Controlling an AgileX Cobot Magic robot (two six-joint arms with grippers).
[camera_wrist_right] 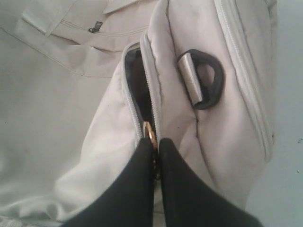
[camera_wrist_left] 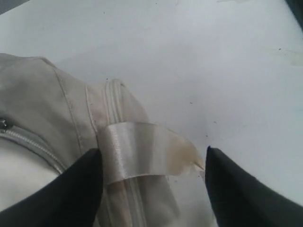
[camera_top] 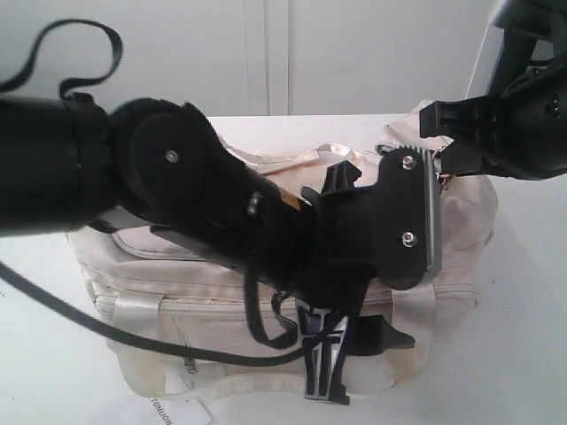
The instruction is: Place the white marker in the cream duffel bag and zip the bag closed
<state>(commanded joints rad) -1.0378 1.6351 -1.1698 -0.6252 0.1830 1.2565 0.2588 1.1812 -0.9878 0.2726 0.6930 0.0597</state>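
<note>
The left tool (camera_wrist_left: 152, 152) is hovering spread wide on the near side of the cream bag (camera_top: 177, 266), its black fingers (camera_wrist_left: 80, 184) standing either side of a shiny webbing strap (camera_wrist_left: 132, 156). The bag is sitting on the white counter (camera_wrist_left: 213, 56), its top zip (camera_wrist_right: 134, 106) gaping partway and showing dark lining. At the far right end the right tool (camera_wrist_right: 154, 143) is pressing together on the gold ring (camera_wrist_right: 149, 130) of the zip pull, beside a black strap ring (camera_wrist_right: 214, 80)
</note>
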